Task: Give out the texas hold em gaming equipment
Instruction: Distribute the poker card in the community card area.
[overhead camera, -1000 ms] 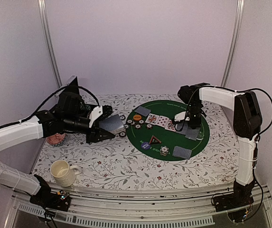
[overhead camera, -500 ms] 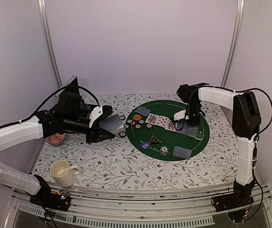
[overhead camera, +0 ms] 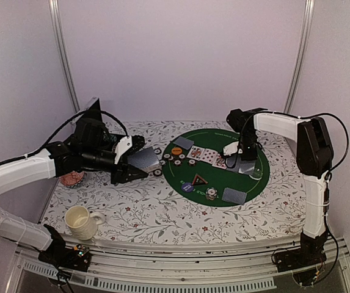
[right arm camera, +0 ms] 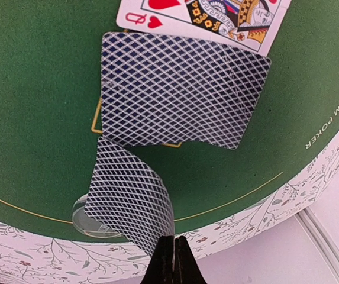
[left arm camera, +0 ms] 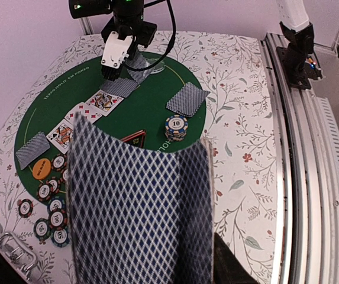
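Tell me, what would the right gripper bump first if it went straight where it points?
Probably the green mat, beside the face-down card, with its own bent card touching down first. The right gripper points downward there, though depth is unclear.

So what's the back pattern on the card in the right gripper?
Card: dark blue-and-white diamond lattice, clearest in right wrist view.

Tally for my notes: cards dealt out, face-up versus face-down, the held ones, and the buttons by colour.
Face-up cards: 3
Face-down cards flat on the green mat: 3
Face-down card pinched in the right hand: 1
Deck held in the left hand: 1
Orange button: 1
Blue button: 1
Total: 10
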Motion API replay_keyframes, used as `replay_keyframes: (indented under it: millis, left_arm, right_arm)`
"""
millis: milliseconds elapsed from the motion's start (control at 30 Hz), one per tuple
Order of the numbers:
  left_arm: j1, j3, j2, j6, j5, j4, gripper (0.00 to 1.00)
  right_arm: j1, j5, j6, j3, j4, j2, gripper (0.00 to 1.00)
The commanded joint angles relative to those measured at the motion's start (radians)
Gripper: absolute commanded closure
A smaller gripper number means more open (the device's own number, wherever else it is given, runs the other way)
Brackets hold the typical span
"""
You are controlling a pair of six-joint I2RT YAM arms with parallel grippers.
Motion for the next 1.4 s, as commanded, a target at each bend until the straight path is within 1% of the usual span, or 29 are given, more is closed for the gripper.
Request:
replay_keyframes:
  millis: [0,133,300,500,633,767,833,900,933,1033,1133,1167,1233,1300,1367]
  left_arm:
    - [-0.017,-0.009,-0.029,0.007,0.002,0.01,0.62]
    - [-0.017,-0.009,-0.028,0.008,0.001,0.01,0.61]
    - [-0.017,-0.011,-0.03,0.008,-0.002,0.01,0.62]
    - [-0.017,-0.011,-0.029,0.01,-0.002,0.01,0.61]
    - [-0.017,-0.011,-0.026,0.008,-0.002,0.01,0.62]
    - [-0.015,-0.012,-0.03,0.011,-0.006,0.01,0.61]
    - [-0.016,-0.013,-0.032,0.011,-0.007,0.01,0.61]
    - [-0.017,-0.012,-0.03,0.011,-0.005,0.01,0.61]
    - [-0.017,-0.012,-0.03,0.011,-0.004,0.01,0.61]
    - [-0.017,-0.012,-0.032,0.011,-0.002,0.009,0.61]
    - [-0.017,-0.012,-0.034,0.012,-0.003,0.009,0.61]
    - [-0.017,-0.012,-0.035,0.011,-0.004,0.01,0.61]
    - [-0.017,-0.014,-0.036,0.011,-0.005,0.01,0.61]
    - [-0.017,-0.014,-0.036,0.011,-0.005,0.01,0.61]
    - [-0.017,-0.013,-0.036,0.011,-0.004,0.01,0.61]
  right_arm:
    - [-0.009,0.033,-0.036,-0.005,0.042,0.017,0.98]
    - [-0.01,0.029,-0.063,-0.012,0.077,0.022,0.98]
    - [-0.011,0.018,-0.066,-0.01,0.061,0.036,0.98]
    - [-0.01,-0.069,-0.069,-0.035,0.007,0.01,0.98]
    - [-0.012,-0.049,-0.084,-0.05,0.055,0.012,0.97]
    - [-0.012,-0.038,-0.078,-0.051,0.068,0.032,0.87]
    - [-0.013,-0.027,-0.07,-0.053,0.077,0.039,0.79]
    - [-0.016,-0.021,-0.062,-0.054,0.09,0.041,0.7]
    - [-0.018,-0.017,-0.058,-0.054,0.101,0.041,0.67]
    - [-0.029,0.009,-0.057,-0.058,0.145,0.041,0.66]
    - [-0.037,0.061,-0.076,-0.083,0.231,0.038,0.58]
    - [-0.037,0.072,-0.079,-0.085,0.243,0.039,0.57]
    - [-0.039,0.073,-0.076,-0.079,0.245,0.04,0.51]
    - [-0.041,0.09,-0.069,-0.077,0.256,0.04,0.48]
    - [-0.043,0.118,-0.059,-0.079,0.284,0.034,0.47]
